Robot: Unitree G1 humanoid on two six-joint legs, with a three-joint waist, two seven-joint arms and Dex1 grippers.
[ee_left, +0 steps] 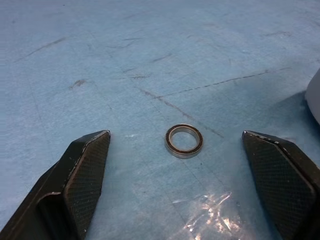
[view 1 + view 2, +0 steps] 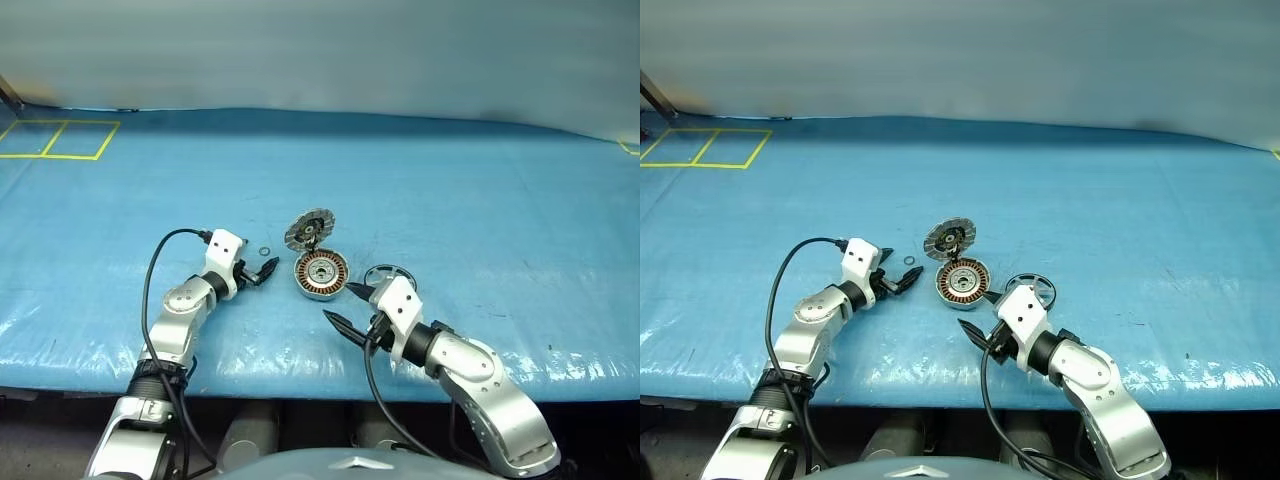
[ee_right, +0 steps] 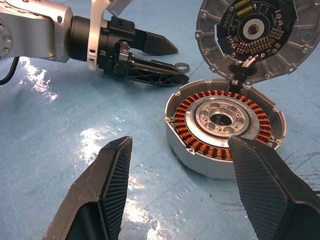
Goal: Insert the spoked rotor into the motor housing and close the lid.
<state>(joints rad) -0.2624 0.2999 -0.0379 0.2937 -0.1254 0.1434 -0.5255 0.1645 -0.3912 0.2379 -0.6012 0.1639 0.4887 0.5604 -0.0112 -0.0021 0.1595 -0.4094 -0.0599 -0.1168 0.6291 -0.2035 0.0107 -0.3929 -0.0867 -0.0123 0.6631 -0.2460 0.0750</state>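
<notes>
The motor housing lies mid-table, its copper windings showing, and the lid stands open at its far rim with the inner face toward me. Just right of the housing the spoked rotor lies flat, partly behind my right arm. My right gripper is open and empty, close in front of the housing. Left of the housing my left gripper is open, low over the sheet, with a small metal ring lying just ahead between its fingers, untouched.
A blue sheet covers the table, and its front edge runs just under both arms. Yellow tape squares mark the far left corner. A black cable loops off my left forearm.
</notes>
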